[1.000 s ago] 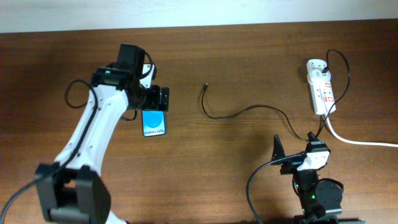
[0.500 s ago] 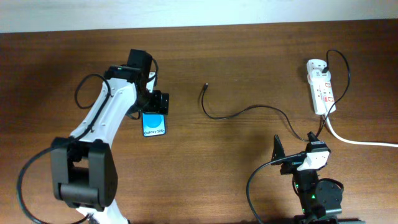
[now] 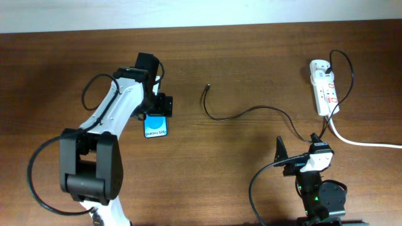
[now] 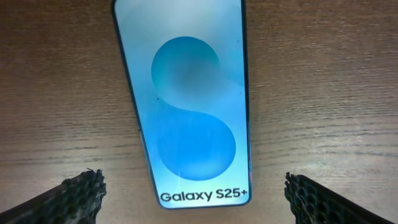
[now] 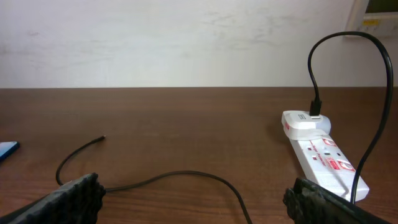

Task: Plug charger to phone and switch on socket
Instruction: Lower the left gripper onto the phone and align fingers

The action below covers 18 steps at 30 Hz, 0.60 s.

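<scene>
A: Start big. What does the layout on the table (image 3: 251,63) tell you?

B: The work is split. The left arm (image 3: 107,119) reaches up the left-centre of the overhead view so that the left gripper (image 4: 199,196) hangs over the phone (image 4: 186,93). The right arm (image 3: 317,185) sits folded at the lower right, facing the socket (image 3: 325,88) at the upper right.

A: Is either claw holding anything?

B: No. In the left wrist view the fingers (image 4: 81,196) stand wide apart, one at each lower corner. The phone's "Galaxy" end lies between them, untouched. I read that as lining up to pinch the phone across its width and steady it. The right gripper (image 5: 199,200) is spread just as wide, with nothing in it.

A: And the charger (image 3: 251,110)?

B: It lies loose across the middle of the table. One end runs to the upper end of the socket, so only the phone end needs connecting. Its plug tip (image 3: 207,87) rests at upper centre, well apart from the phone and to its right.

A: The switches (image 5: 339,165)?

B: Small red ones on the socket, too small to tell whether they're on. My guess is the right arm is parked nearby because that press falls to it.
</scene>
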Each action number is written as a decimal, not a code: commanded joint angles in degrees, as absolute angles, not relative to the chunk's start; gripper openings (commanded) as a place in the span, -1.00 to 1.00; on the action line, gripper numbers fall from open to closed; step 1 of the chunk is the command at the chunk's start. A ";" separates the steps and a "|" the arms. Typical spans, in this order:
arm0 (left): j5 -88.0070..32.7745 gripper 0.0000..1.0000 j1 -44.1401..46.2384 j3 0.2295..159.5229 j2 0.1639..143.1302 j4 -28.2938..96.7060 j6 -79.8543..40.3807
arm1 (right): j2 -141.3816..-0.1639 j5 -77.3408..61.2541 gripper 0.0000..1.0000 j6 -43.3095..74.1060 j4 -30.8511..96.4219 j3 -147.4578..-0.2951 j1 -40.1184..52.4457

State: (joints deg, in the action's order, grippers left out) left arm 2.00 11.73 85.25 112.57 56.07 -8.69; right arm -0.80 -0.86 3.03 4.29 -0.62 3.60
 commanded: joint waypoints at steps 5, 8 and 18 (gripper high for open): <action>2.79 0.99 11.73 86.30 113.47 55.29 -8.40 | -0.21 -0.36 0.97 3.29 4.56 -0.32 4.12; 2.35 0.99 11.73 86.30 113.47 55.29 -5.02 | -0.21 -0.36 0.97 3.29 4.58 -0.32 4.12; 2.39 0.99 11.53 86.30 113.47 54.59 -2.96 | -0.21 -0.36 0.97 3.29 4.58 -0.32 4.12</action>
